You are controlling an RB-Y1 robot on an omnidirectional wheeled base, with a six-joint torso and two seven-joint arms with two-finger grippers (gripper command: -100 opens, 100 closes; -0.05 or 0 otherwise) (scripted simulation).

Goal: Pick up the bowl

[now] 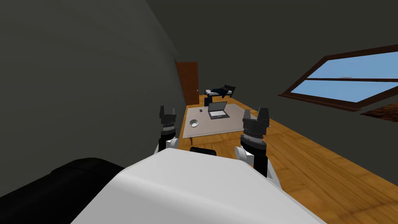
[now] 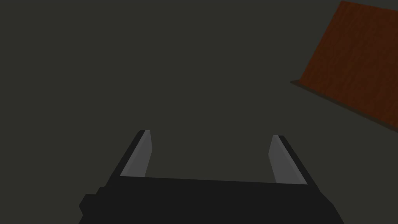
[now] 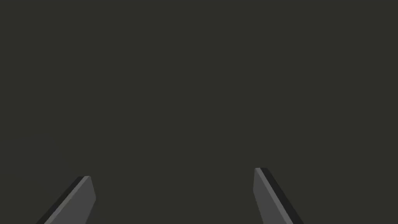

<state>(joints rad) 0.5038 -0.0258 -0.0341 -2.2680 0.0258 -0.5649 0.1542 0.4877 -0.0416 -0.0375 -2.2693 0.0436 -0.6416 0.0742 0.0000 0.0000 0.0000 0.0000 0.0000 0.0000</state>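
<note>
- The bowl [image 1: 193,123], white and round, sits left of the frame's centre in the head view, on the pale table [image 1: 229,126], close to that table's near left corner and left edge.
- The left jaws are spread and hold nothing; their fingers [image 2: 136,159] stand wide apart before a dark wall [image 2: 175,70].
- The right jaws are likewise spread and hold nothing, with the fingers [image 3: 77,198] low in the right wrist view.
- In the head view the left arm [image 1: 168,120] and right arm [image 1: 255,126] are raised just above the middle of the frame, well apart from the bowl.
- Likely risk: the bowl lies far off, so reaching from here would probably fall short. The base seems to need to move closer across the wood floor [image 1: 311,155] first.
- Likely risk: the bowl sits near the table's edge, so a touch from one finger before the jaws close could push it over the side.
- Likely risk: thin fingers on a curved rim may slip, and an off-centre pinch could tip the bowl.
- Likely risk: the dark wall [image 1: 77,77] runs close along the left of the frame, so a wide swing of the left arm could strike it.
- The open laptop [image 1: 218,110] and a small flat thing [image 1: 201,111] lie farther back on the table, apart from the bowl.
- No brand, label or writing can be read, and the laptop's screen looks blank.
</note>
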